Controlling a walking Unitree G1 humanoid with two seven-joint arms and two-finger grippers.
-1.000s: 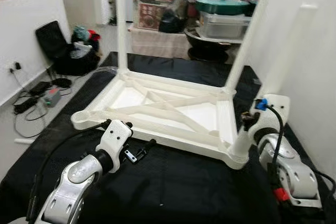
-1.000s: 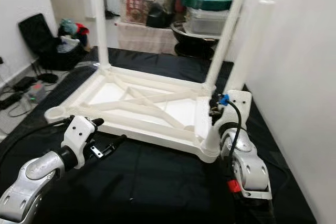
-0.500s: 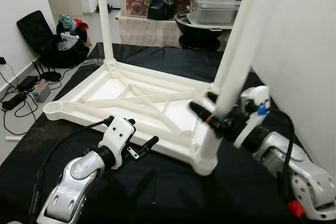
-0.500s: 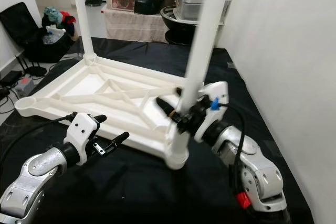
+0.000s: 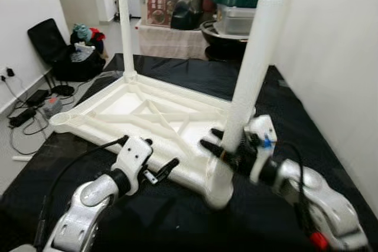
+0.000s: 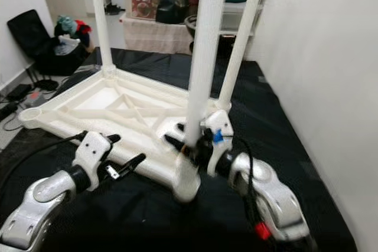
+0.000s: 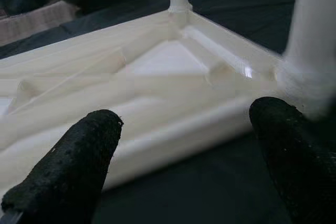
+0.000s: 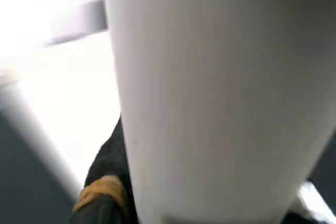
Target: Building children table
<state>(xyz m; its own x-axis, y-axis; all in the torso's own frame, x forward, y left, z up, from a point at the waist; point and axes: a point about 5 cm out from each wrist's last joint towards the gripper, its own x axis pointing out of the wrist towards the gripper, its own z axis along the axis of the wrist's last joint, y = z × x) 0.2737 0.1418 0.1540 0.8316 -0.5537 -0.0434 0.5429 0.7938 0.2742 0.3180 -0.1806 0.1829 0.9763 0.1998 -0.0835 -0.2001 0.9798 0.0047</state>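
While clamped on the near leg low down, just above the corner it goes into, reaches in from the right with the right gripper, one black finger on each side of the leg. Keeps that arm bent at the elbow and low over the black mat.

Holds the left gripper spread wide and grasping nothing. Points it at the front edge of the table top, very near but seemingly not touching. Comes in low from the left with that arm.

Looks more than half done. Shows the table top lying upside down on the mat, bottom ribs facing up. Shows three white legs standing up: the near leg, the far left leg and the far right leg. Leaves one round hole open at the near left corner, so most likely needs one more leg there. Hard to tell if the near leg is pushed all the way in. May need a firm push down, then turning the table the right way up
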